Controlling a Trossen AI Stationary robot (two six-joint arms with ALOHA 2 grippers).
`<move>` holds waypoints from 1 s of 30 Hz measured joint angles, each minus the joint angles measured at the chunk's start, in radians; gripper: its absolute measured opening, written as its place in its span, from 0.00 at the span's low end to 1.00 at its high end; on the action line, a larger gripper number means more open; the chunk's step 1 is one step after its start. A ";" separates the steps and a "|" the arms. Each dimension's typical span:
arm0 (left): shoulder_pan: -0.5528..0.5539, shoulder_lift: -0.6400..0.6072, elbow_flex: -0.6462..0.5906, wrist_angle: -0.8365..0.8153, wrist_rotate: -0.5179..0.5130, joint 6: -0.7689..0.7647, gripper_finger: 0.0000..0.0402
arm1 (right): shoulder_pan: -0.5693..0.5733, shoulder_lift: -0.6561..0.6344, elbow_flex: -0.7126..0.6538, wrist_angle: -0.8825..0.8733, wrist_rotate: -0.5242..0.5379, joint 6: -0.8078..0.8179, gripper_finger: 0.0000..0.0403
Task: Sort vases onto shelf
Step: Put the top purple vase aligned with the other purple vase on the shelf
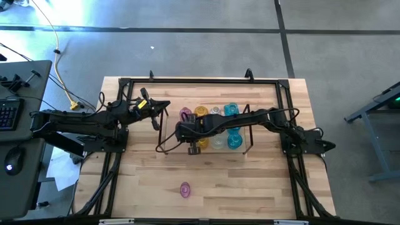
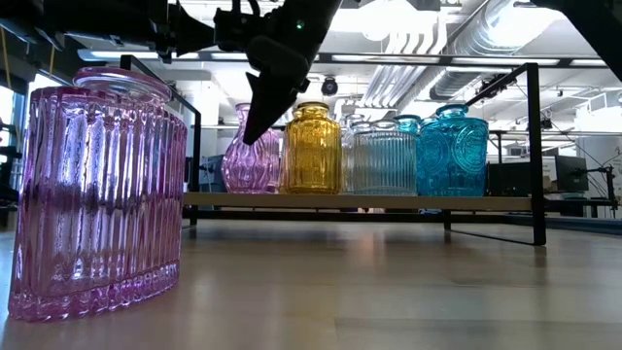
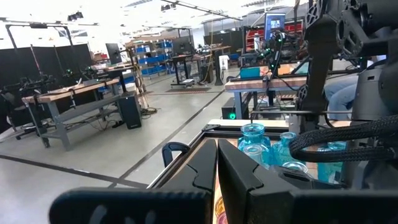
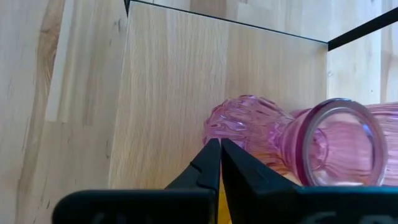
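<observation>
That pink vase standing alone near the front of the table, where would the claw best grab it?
Probably at the narrow neck just under the rim, coming straight down from above. The lone pink vase stands upright with open table around it, and its ribbed body looks wide and flattish, likely harder to span than the neck.

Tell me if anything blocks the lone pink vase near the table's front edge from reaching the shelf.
Nothing lies on the bare wood between the lone pink vase and the shelf, but the right gripper hangs over the shelf's left end.
</observation>
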 joint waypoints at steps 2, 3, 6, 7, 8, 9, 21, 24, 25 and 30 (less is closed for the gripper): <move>0.000 0.000 0.000 0.000 0.000 0.000 0.02 | 0.000 0.000 0.000 0.000 0.001 -0.002 0.01; 0.000 0.000 0.000 0.000 0.000 0.000 0.02 | 0.000 0.000 0.000 0.000 0.002 -0.003 0.01; 0.000 0.000 0.000 0.000 0.000 -0.005 0.02 | 0.000 0.000 0.000 0.000 0.022 -0.004 0.01; 0.000 0.000 0.000 0.000 0.000 -0.007 0.02 | 0.000 0.000 0.000 0.000 0.033 -0.004 0.01; 0.000 0.000 0.000 -0.001 0.000 -0.007 0.02 | 0.000 0.000 0.000 -0.001 0.043 -0.004 0.01; 0.000 0.000 0.000 -0.002 0.000 -0.007 0.02 | 0.000 0.000 0.000 -0.001 0.043 -0.004 0.01; 0.000 0.000 0.000 -0.008 0.000 -0.008 0.02 | -0.002 0.000 0.000 -0.002 0.043 -0.004 0.01; 0.000 0.000 0.000 -0.008 0.000 -0.008 0.02 | -0.006 0.000 0.000 -0.001 0.043 0.000 0.01; 0.000 0.000 0.000 -0.008 0.000 -0.008 0.02 | -0.009 0.000 0.000 0.000 0.042 0.001 0.01; 0.000 0.000 0.000 -0.008 0.000 -0.008 0.02 | -0.018 0.000 0.000 0.008 0.043 0.003 0.01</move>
